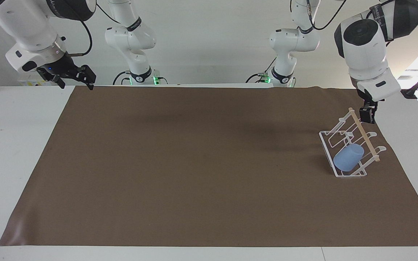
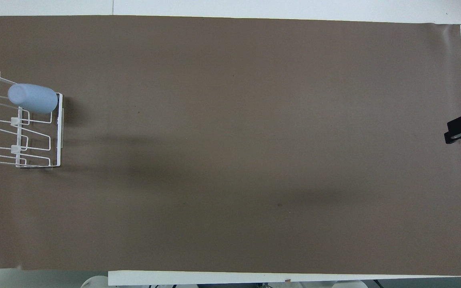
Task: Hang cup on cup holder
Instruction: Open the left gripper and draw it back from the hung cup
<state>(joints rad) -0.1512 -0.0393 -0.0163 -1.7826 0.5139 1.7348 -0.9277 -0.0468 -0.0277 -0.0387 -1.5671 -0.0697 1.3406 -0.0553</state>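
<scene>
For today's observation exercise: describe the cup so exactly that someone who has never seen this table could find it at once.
Start at the brown mat and go to the left arm's end, where a white wire cup holder stands. The cup hangs tilted on the prong farthest from the robots. It is the only light-blue, solid thing among thin white wires and a wooden rod.

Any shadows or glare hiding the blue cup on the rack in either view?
Facing view: the light-blue plastic cup on the white wire rack shows evenly lit, only a soft shadow on the brown mat beside it. Overhead view: cup unobscured; a faint shadow beside the rack, no glare.
</scene>
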